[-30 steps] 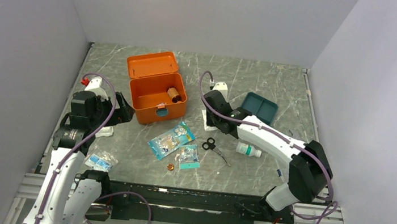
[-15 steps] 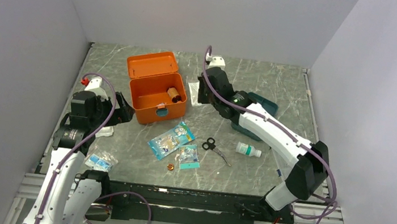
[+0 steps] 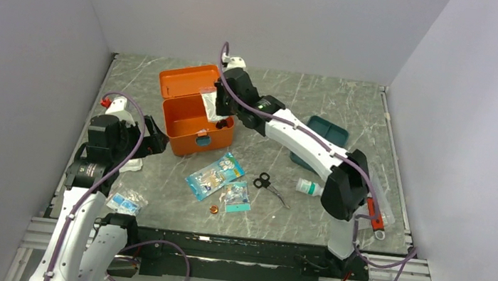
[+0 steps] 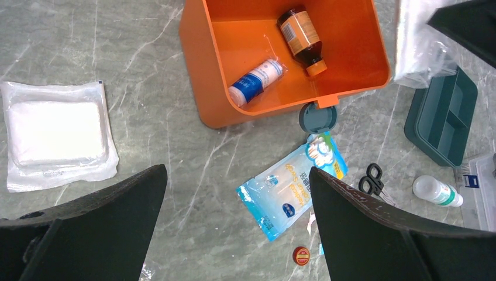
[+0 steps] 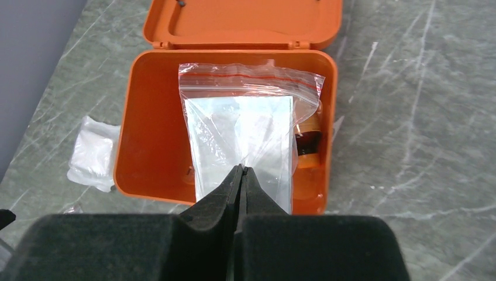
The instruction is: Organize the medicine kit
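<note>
We pinch a zip bag [image 5: 245,111] with the right end effector [image 5: 240,168] | bag hangs over the open orange medicine kit [image 5: 146,134], back-left on the worktop [image 3: 323,96] | our left end effector [image 4: 234,172] gapes, holding nothing

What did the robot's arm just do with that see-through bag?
The right gripper, shut on the zip bag, swung left from near the teal tray to above the open medicine kit. The left gripper, scissors and blue packet stayed put.

Top cam looks down from behind the tabletop's [image 3: 295,92] near edge. Both wrist cams face down closer in, and all three share the open medicine kit [image 3: 180,123].
</note>
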Controlling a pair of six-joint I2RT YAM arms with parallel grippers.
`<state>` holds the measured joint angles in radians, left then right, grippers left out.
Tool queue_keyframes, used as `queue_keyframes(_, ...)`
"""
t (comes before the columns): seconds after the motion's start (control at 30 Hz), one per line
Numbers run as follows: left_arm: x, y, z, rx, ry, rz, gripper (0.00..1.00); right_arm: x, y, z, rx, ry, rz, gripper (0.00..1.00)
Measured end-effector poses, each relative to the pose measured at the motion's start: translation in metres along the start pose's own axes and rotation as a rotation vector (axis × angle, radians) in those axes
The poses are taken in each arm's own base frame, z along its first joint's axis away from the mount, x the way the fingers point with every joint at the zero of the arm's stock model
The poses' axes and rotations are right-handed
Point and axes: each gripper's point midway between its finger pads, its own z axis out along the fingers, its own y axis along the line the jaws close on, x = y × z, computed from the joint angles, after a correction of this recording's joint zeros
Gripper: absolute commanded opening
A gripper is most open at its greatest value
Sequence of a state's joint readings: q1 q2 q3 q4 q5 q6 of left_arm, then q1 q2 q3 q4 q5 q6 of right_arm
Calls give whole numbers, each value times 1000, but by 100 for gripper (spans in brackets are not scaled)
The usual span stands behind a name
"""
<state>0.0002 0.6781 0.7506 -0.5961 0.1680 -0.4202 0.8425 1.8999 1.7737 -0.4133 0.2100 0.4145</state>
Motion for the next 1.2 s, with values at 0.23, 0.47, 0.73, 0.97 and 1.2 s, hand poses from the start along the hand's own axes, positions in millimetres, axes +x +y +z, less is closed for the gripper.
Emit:
queue_keyframes(0.23,0,0,0,0,0,0,99,9,19,31,-33,29,7,0)
queue_keyframes(0.47,0,0,0,1,0,0,99,17,33,63,-62,56,37,0)
queue_keyframes(0.73,0,0,0,1,0,0,99,45,40,96,-80,128,63,0)
queue_keyframes(0.97,0,-1,0,4,1,0,99,78,42,116,-89,209,85,0)
queue_keyframes(1.2,0,-1,0,4,1,-1,99,99,47,130,-101,252,104,1)
